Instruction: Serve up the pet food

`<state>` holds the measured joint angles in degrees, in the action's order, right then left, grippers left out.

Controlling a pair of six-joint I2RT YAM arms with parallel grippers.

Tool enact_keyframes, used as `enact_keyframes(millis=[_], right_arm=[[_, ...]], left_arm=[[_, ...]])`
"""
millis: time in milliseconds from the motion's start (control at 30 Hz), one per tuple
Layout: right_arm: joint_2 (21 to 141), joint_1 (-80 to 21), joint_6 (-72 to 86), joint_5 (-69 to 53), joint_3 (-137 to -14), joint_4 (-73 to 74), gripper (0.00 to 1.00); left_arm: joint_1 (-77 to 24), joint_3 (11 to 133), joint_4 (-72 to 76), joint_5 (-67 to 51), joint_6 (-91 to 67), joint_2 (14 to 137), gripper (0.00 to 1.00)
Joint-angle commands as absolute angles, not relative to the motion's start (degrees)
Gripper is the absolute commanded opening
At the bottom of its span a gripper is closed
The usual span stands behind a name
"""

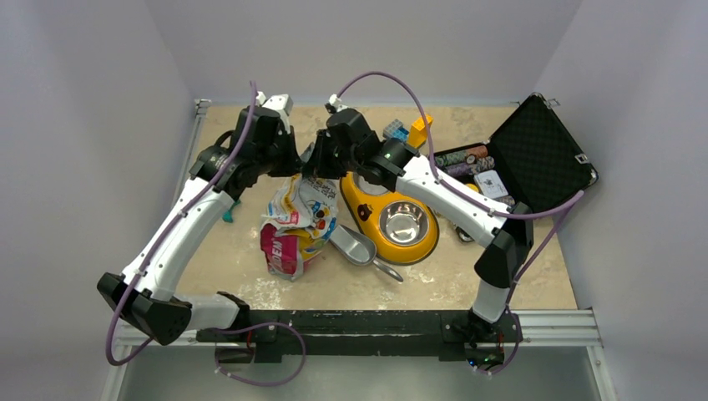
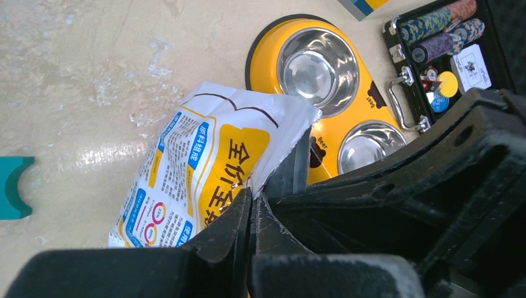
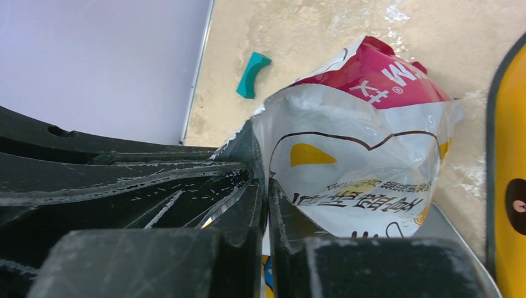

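Note:
The pet food itself is hidden inside its glossy white, orange and pink bag (image 1: 294, 224), which stands on the table left of the bowls. My left gripper (image 1: 292, 167) is shut on the bag's top edge from the left; in the left wrist view its tips (image 2: 253, 200) pinch the white rim of the bag (image 2: 198, 161). My right gripper (image 1: 317, 167) is shut on the same top edge from the right, and the right wrist view shows it (image 3: 267, 186) clamped on the bag (image 3: 360, 155). The two grippers sit close together, almost touching.
A yellow double bowl stand (image 1: 364, 200) with steel bowls lies right of the bag, and a metal scoop (image 1: 355, 245) sits in front. An open black case of poker chips (image 1: 534, 154) is at the back right. A teal piece (image 1: 230, 210) lies left, and blue and orange blocks (image 1: 409, 129) stand at the back.

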<state>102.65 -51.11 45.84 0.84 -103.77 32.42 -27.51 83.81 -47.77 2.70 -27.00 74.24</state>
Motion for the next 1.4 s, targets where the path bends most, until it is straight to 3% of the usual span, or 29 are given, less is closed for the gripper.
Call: enact_keyframes(millis=[0,167,300,400,533,833,1133,1367], right_arm=[[101.8,-53.1,47.8,-2.3,-104.3,31.0,0.12],[103.4,-53.4,48.4,-1.1,-107.5,35.8,0.23],[103.4,-55.1,48.9,-1.9,-105.4,34.3,0.26],[104.1,-56.5,48.2,-1.3,-105.8,35.7,0.21],[102.5,-57.3,47.1,-0.5,-104.0,35.6,0.00],[95.9,-56.7,40.3,-4.0,-101.5,30.5,0.00],[101.3,-55.5,34.9,-12.1,-108.9,32.1,0.00],[106.0,-55.5,32.7,-14.0,-117.3,35.0,0.00]], left_arm=[[-27.9,90.9,-55.0,3.0,-28.2,72.0,0.00],[-27.9,92.0,-55.8,3.8,-28.6,70.5,0.00],[-27.9,91.8,-54.9,2.6,-29.9,69.6,0.00],[-27.9,91.9,-55.0,3.1,-29.7,69.5,0.00],[-27.9,92.0,-56.0,5.6,-28.1,69.2,0.00],[-27.7,88.1,-58.7,9.3,-21.9,67.0,0.00],[-27.4,90.2,-66.9,15.8,-13.2,66.8,0.00],[-27.0,90.6,-70.1,19.3,-16.0,66.4,0.27]])
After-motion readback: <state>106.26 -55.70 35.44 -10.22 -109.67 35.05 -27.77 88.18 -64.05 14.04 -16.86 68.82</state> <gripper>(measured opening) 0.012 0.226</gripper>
